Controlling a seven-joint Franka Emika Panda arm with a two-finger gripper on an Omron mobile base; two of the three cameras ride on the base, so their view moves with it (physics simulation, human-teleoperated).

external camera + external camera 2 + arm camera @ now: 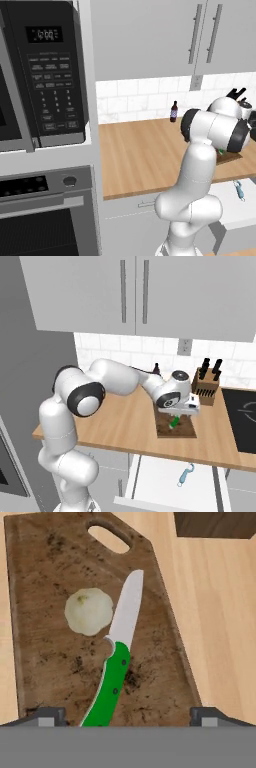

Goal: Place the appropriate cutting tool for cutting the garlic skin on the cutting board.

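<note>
The cutting tool point(116, 662), a slim knife with a green handle and a short silver blade, lies flat on the dark brown cutting board point(45, 567), blade toward the board's handle hole. The garlic point(89, 611), a pale round bulb, rests on the board just beside the blade. My gripper point(127, 716) hovers over the knife's handle end, open, its fingertips point(50, 716) wide apart and touching nothing. In the right base view the gripper point(179, 415) hangs just above the knife point(175, 423) and the board point(164, 431).
A wooden knife block point(206, 384) stands behind the board, with a dark bottle point(156, 368) at the backsplash. A blue-handled tool point(185, 475) lies in the open drawer below the counter. A black cooktop point(241, 412) is to the right. The microwave point(45, 70) and oven point(45, 210) stand far left.
</note>
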